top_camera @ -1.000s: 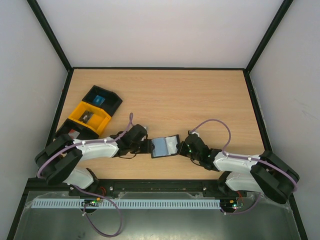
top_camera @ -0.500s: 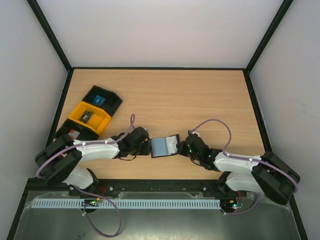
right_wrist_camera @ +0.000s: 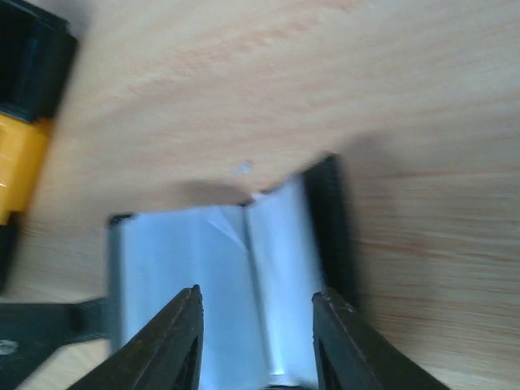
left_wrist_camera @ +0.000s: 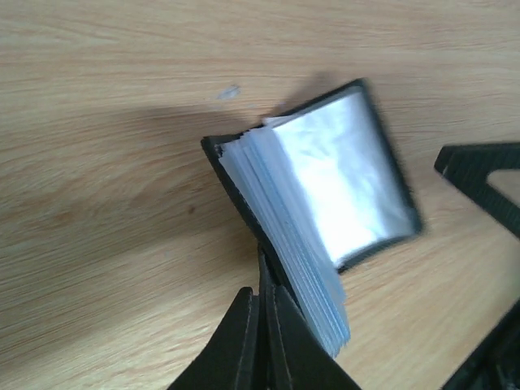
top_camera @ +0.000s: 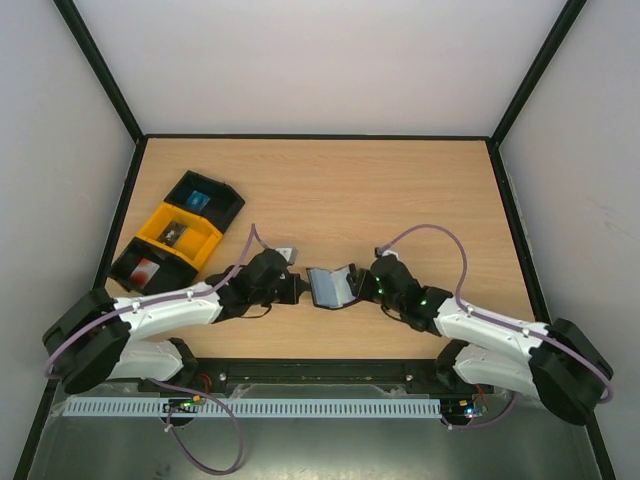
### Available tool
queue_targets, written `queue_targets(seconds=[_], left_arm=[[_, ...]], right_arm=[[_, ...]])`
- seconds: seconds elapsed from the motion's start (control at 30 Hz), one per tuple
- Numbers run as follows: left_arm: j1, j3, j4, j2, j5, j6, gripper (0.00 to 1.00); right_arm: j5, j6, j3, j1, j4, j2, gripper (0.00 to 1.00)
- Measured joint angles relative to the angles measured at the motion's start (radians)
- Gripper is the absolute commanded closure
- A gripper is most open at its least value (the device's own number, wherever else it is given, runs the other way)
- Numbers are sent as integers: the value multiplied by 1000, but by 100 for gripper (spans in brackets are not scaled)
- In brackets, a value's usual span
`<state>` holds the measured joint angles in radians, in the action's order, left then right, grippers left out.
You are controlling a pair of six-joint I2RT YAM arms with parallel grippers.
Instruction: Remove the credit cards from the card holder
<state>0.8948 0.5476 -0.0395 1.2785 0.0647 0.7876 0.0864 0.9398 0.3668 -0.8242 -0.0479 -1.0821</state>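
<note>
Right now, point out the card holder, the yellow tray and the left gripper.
card holder [left_wrist_camera: 341, 187], left wrist view, on its clear inner sleeve.
yellow tray [top_camera: 203, 240], top external view, on a bare part of its floor.
left gripper [left_wrist_camera: 262, 294], left wrist view, between its closed fingertips.

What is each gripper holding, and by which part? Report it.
The left gripper is shut on the card holder, pinching the edge of its black cover beside the sleeves. The right gripper stands open over the sleeves, holding nothing.
</note>
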Motion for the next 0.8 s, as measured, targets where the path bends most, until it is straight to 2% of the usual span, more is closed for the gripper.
queue_targets(seconds=[0.17, 0.3, 0.37, 0.43, 0.53, 0.63, 0.8], left_arm=[[0, -36, -70, -43, 29, -3, 97], [1, -61, -97, -51, 37, -3, 97], [2, -66, -102, -53, 40, -4, 97], [2, -69, -108, -55, 40, -6, 97], [2, -74, -107, -63, 39, -9, 97], [2, -78, -105, -81, 35, -10, 97], [2, -78, -95, -95, 17, -10, 97]], right_arm=[[-5, -55, 110, 0, 78, 59, 46], [-3, -93, 169, -11, 107, 45, 44], [4, -104, 175, -21, 105, 27, 40], [25, -117, 175, -28, 95, -17, 31], [64, -142, 177, -58, 82, -108, 26], [80, -173, 196, -117, 81, -192, 27], [76, -200, 246, -176, 72, -292, 36]])
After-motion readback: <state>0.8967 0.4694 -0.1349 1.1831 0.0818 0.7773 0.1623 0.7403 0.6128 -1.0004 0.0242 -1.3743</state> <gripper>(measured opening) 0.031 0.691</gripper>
